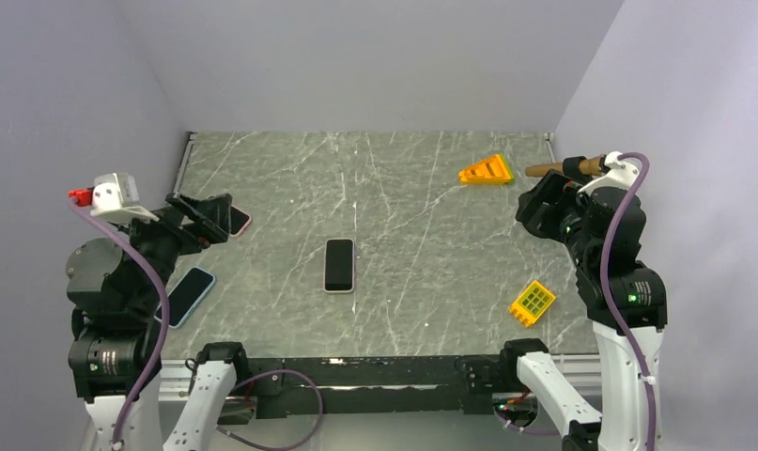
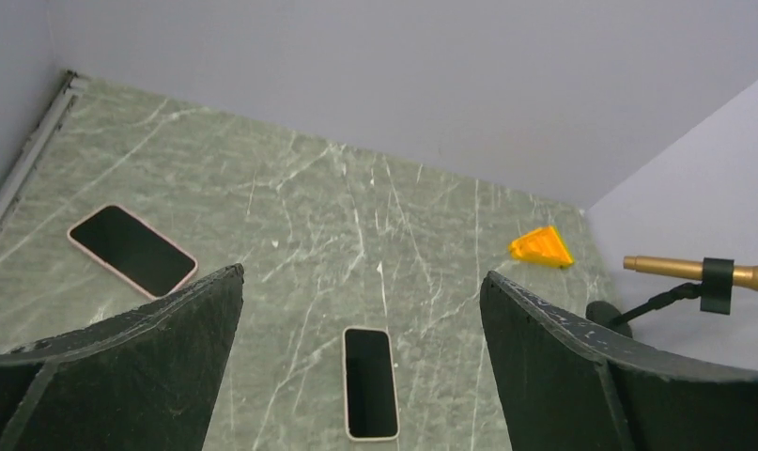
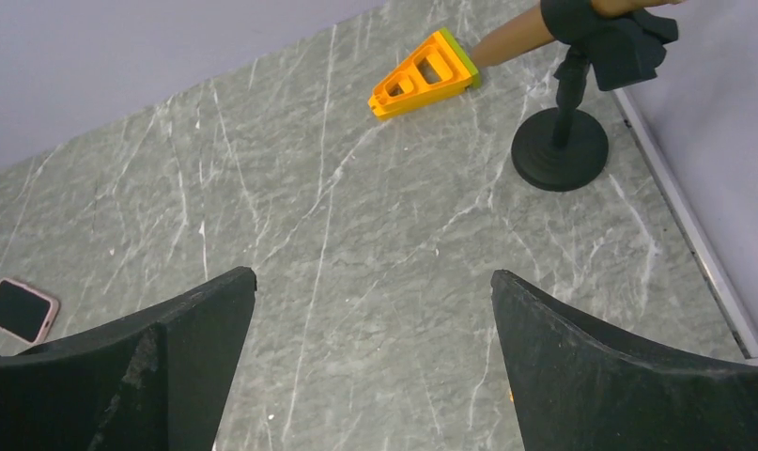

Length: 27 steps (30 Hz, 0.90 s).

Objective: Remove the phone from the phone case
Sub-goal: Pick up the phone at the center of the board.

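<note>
the phone (image 1: 339,264) lay flat, screen up, near the middle of the table (image 1: 431,235), seated in its pale pink phone case (image 2: 372,438), with neither arm touching it. the left end effector (image 1: 206,218) hung above the left side of the table, its two dark fingers (image 2: 168,319) spread wide with nothing between them; in its wrist view the cased phone showed on the table in the gap between the fingers. the right end effector (image 1: 542,211) was raised over the far right side, likewise gaping wide and holding nothing, with only bare marble showing between its fingers (image 3: 581,329).

a second pink-cased handset (image 1: 239,221) lay at the far left, just beside the left end effector in the top view, and a blue-cased handset (image 1: 187,296) lay nearer the left arm's base. an orange wedge (image 1: 486,170) sat at the far right, close to a small black stand (image 3: 560,148) carrying a brown rod (image 2: 671,268). a yellow grid block (image 1: 532,303) rested on the near right, well apart from the phone.
</note>
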### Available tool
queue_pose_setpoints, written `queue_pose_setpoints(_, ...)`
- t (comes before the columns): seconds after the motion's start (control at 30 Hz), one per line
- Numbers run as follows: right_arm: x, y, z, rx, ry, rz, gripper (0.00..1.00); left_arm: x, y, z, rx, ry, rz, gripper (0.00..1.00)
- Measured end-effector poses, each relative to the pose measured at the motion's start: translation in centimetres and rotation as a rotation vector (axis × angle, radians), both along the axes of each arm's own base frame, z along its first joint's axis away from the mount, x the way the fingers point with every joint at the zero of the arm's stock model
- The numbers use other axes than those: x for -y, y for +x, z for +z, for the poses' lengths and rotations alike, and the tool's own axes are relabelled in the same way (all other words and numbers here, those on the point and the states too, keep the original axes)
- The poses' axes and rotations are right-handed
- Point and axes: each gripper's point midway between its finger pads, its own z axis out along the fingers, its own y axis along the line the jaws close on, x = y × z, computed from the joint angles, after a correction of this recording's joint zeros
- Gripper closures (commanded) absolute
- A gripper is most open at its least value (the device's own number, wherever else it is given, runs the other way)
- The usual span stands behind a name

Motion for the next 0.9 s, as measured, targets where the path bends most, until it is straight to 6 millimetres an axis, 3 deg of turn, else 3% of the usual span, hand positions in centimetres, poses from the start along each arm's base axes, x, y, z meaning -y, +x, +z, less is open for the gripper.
queue_pose_setpoints(0.13,0.0,-0.2,0.2,0.008,0.000,-0.001,0.00,0.1,0.8,-2.4,-0.082,0.000,-0.007,0.01)
queue_pose_setpoints(0.23,-1.5,-0.3,0.0,0.003,0.023,0.084,0.00,0.2,1.8,-5.1,-0.163,0.000,-0.018,0.01)
queue_pose_setpoints(0.33,-3.4,-0.4,-0.8,-0.019,0.061,0.186,0.00,0.6,3.0,-9.8,-0.294,-0.006,-0.046,0.01)
queue_pose_setpoints(0.47,-5.0,0.0,-3.0,-0.096,0.108,0.264,0.00,1.0,4.0,-17.7,-0.535,-0.027,-0.070,0.02)
queue_pose_setpoints(0.6,-6.2,0.6,-5.1,-0.175,0.148,0.309,0.00,0.3,3.1,-24.4,-0.774,-0.065,-0.003,0.01)
queue_pose_setpoints(0.7,-7.1,1.3,-6.6,-0.230,0.189,0.340,0.00,0.2,1.6,-28.2,-0.885,-0.095,0.061,0.00)
queue_pose_setpoints(0.8,-7.9,1.9,-7.3,-0.260,0.221,0.368,0.00,1.3,0.2,-30.6,-0.925,-0.123,0.051,0.01)
queue_pose_setpoints(0.9,-8.4,2.2,-7.3,-0.255,0.235,0.398,0.00,2.7,0.0,-32.0,-0.932,-0.131,0.007,0.01)
